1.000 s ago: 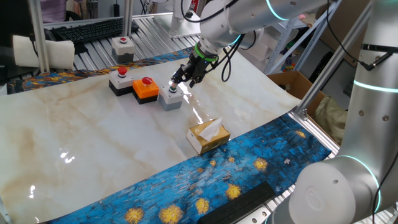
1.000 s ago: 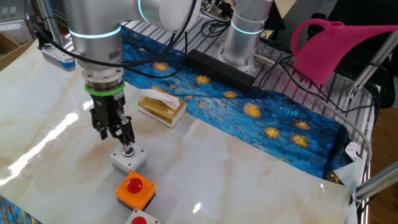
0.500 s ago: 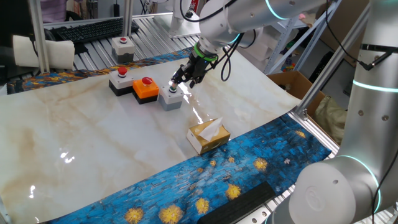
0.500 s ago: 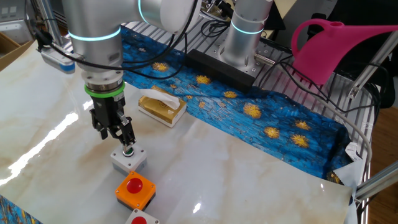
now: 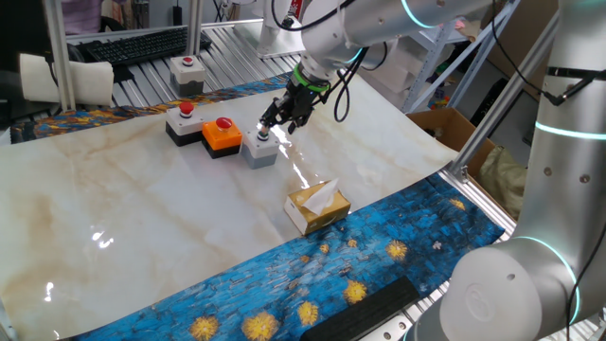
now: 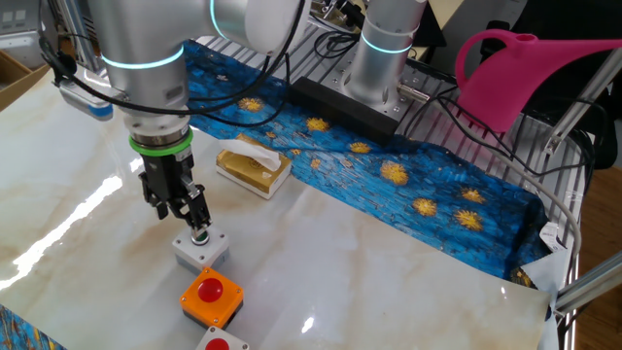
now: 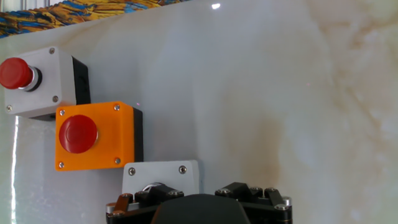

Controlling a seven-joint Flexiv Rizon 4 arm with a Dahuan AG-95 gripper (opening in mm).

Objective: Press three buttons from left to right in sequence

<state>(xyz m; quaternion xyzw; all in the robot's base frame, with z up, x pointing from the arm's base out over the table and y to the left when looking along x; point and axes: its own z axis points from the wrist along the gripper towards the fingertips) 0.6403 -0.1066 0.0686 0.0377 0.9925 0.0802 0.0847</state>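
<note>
Three button boxes stand in a row. The black box with white top and red button (image 5: 183,120) is leftmost, also in the hand view (image 7: 37,78). The orange box with red button (image 5: 222,134) is in the middle, also in the other fixed view (image 6: 211,297) and hand view (image 7: 93,134). The grey box (image 5: 258,148) (image 6: 201,253) (image 7: 161,177) is rightmost. My gripper (image 5: 270,121) (image 6: 199,231) points down right over the grey box's green button. I cannot tell whether it touches it. In the hand view the gripper body (image 7: 196,205) hides most of that button.
A separate pale grey box with a red button (image 5: 187,71) stands behind the row. A tan tissue box (image 5: 317,206) (image 6: 253,165) lies toward the blue patterned cloth (image 5: 360,265). A pink watering can (image 6: 530,68) sits beyond the table.
The gripper has stayed over the grey box. The boxes have not moved.
</note>
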